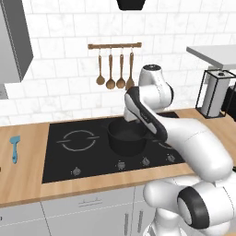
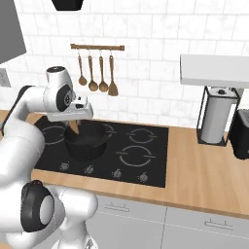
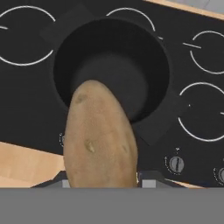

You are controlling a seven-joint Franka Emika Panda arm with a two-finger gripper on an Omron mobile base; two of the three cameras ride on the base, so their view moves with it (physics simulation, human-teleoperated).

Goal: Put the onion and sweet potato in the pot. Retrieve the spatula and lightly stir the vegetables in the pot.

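One vegetable, a brown oblong sweet potato (image 3: 99, 138), hung pinched in the gripper (image 3: 101, 181) above the seemingly empty squat black pot (image 3: 112, 70), while the slim teal spatula (image 1: 15, 148) lay untouched on the wooden counter (image 1: 23, 177).

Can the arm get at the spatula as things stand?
Probably not yet: the gripper is shut on the sweet potato above the pot. The spatula lies unobstructed on the counter left of the cooktop, well to the side.

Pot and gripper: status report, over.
Gripper shut on sweet potato, hanging above the pot. Pot looks empty. Spatula untouched on counter left of stove. Nothing in the way.
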